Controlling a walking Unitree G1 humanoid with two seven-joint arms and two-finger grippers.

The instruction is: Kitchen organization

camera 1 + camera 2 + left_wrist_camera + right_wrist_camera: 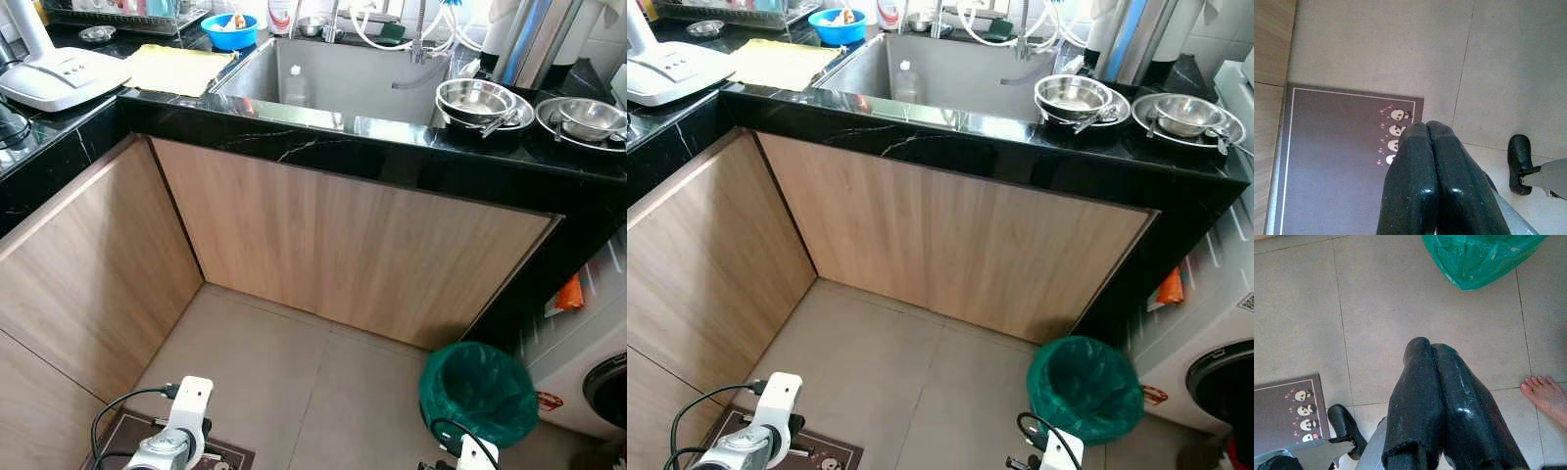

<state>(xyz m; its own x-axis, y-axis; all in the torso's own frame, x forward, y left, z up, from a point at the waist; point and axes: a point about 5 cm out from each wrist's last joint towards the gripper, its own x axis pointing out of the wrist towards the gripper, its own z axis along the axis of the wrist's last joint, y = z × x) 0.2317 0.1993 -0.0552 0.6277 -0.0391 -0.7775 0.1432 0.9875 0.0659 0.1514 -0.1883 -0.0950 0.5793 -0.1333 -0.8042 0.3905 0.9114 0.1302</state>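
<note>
Both arms hang low over the tiled floor: the left claw has its fingers pressed together above a dark mat printed with small pandas, and the right claw is likewise closed and empty, near a green-lined bin and a person's bare foot. Beyond, the black worktop carries a steel sink holding a bottle, with steel bowls just beside it, a yellow cloth and a blue bowl.
</note>
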